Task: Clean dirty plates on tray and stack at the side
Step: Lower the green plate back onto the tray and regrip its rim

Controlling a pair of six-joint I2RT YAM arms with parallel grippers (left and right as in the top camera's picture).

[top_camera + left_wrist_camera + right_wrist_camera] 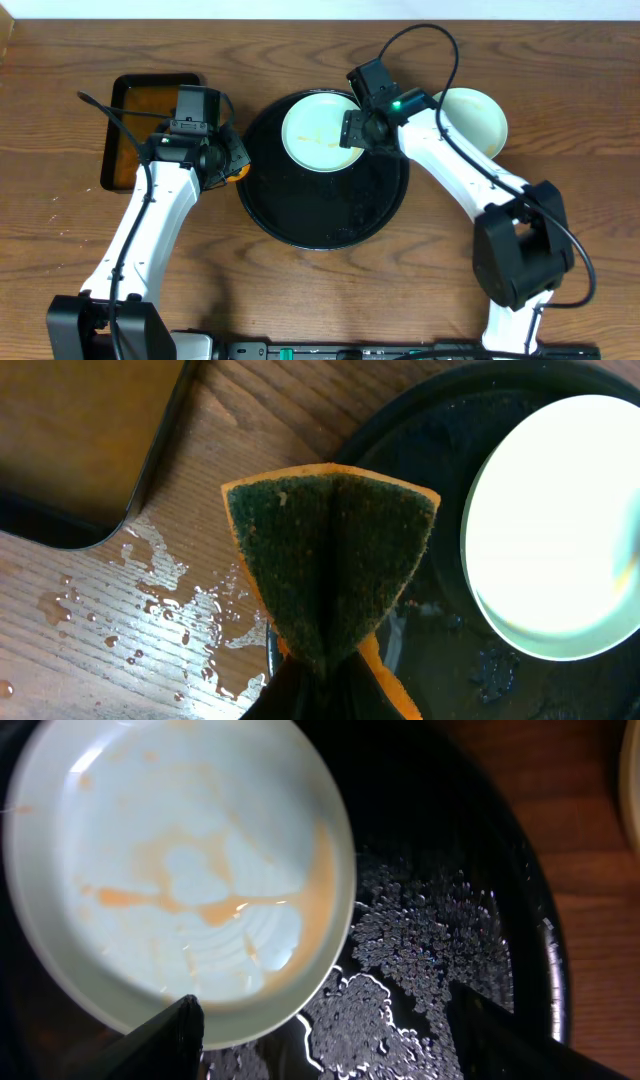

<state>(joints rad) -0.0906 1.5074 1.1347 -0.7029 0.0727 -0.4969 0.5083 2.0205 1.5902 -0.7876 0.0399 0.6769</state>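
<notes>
From overhead, we are working on the dirty plate (318, 130) lying in the far part of the round black tray (330, 215), while a pale plate (478, 118) is sitting on the desk (60, 200) just right of the tray; whether it is one plate or a stack we cannot tell. Our right end effector (358, 130) is hovering at the dirty plate's right edge. Our left end effector (228, 162) is waiting at the tray's left rim, near the rectangular tray (135, 105) of brownish liquid. In the left wrist view, we are pinching a folded sponge (330, 560), green scouring face outward, with water drops (150, 610) lying on the desk beneath it and the plate lying apart to the right. In the right wrist view, our fingers (175, 1035) are standing spread wide at the plate's near rim, clamping nothing. An orange smear (200, 905) is running across the plate's middle and along its right side, and water is beading on the tray around it. In our judgement, we are best served by steadying the rim with the right end effector so the plate is not sliding on the wet tray. We should then be sweeping the sponge through the middle and along that right curve, pressing lightly so the plate is not tipping.
</notes>
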